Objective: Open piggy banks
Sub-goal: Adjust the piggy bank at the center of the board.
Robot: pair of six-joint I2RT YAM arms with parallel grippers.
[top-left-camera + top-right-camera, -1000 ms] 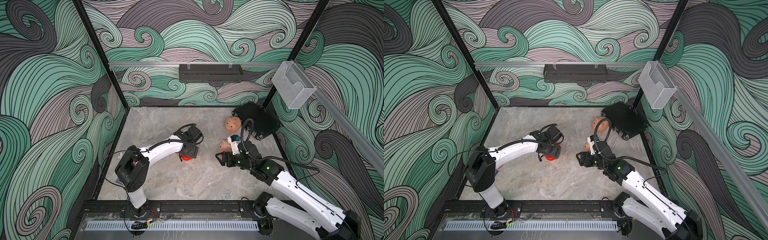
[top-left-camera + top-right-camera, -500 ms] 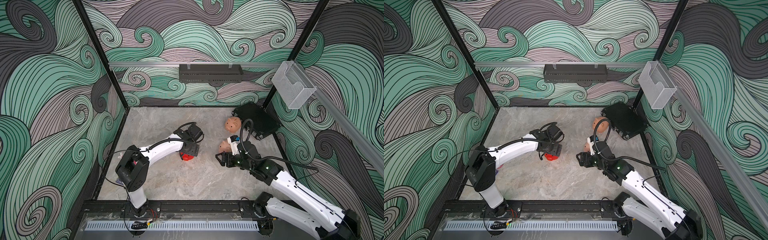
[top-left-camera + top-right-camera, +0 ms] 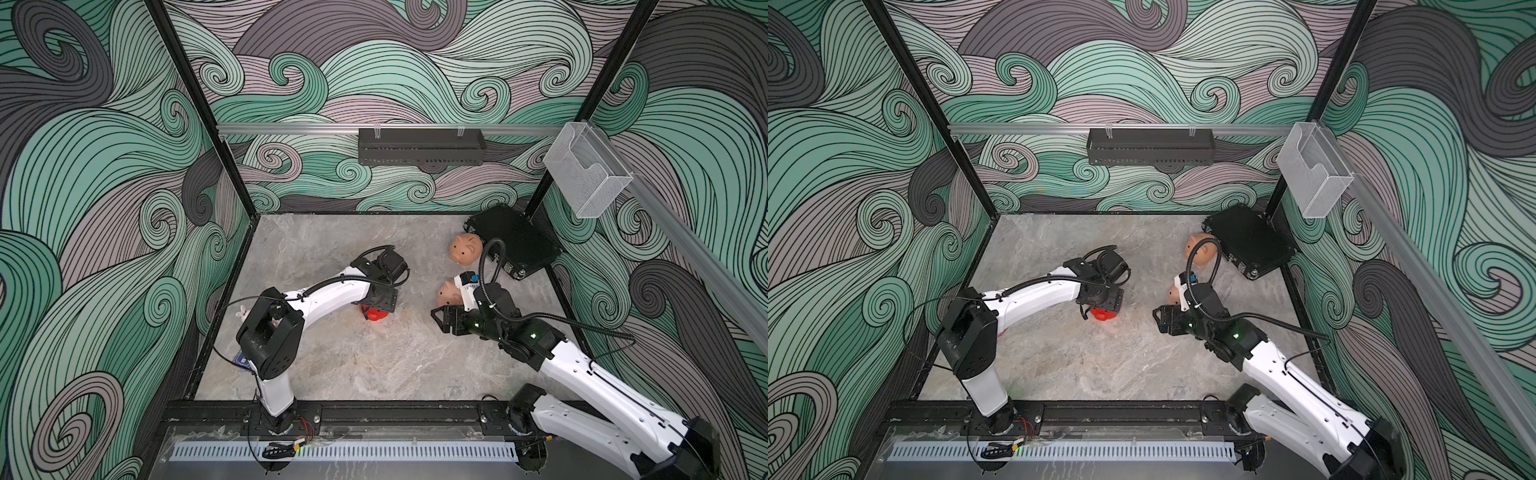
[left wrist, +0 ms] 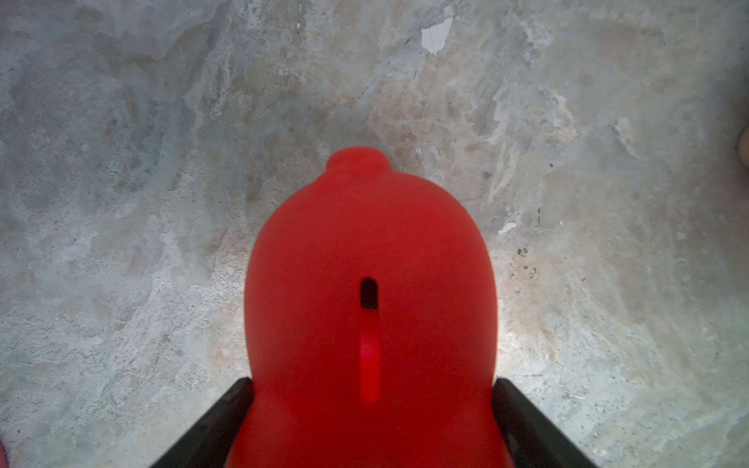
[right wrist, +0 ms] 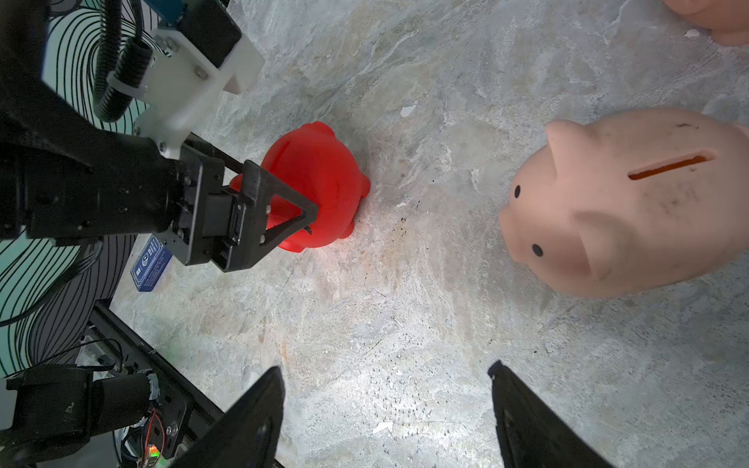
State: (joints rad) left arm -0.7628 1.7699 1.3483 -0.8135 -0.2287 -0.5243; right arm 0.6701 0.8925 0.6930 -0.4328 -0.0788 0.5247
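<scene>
The red piggy bank (image 3: 377,316) (image 3: 1104,315) stands on the stone tabletop left of centre, its coin slot up (image 4: 371,283). My left gripper (image 4: 371,385) (image 5: 283,190) reaches down over it, and both black fingers (image 4: 227,417) press against its flanks, so it is shut on the pig. A peach-pink piggy bank (image 3: 446,293) (image 5: 632,202) stands upright just behind my right gripper (image 3: 441,321) (image 5: 385,368). That gripper is open over bare tabletop with nothing between its fingers. Another peach-pink piggy bank (image 3: 466,248) (image 3: 1202,249) sits farther back.
A flat black case (image 3: 515,241) lies in the back right corner beside the far pig. A black rack (image 3: 419,147) hangs on the back wall and a clear holder (image 3: 586,174) on the right rail. Black frame rails border the tabletop.
My left gripper's fingers have closed in onto the sides of the red piggy bank. The right arm and both peach-pink pigs have not moved.
</scene>
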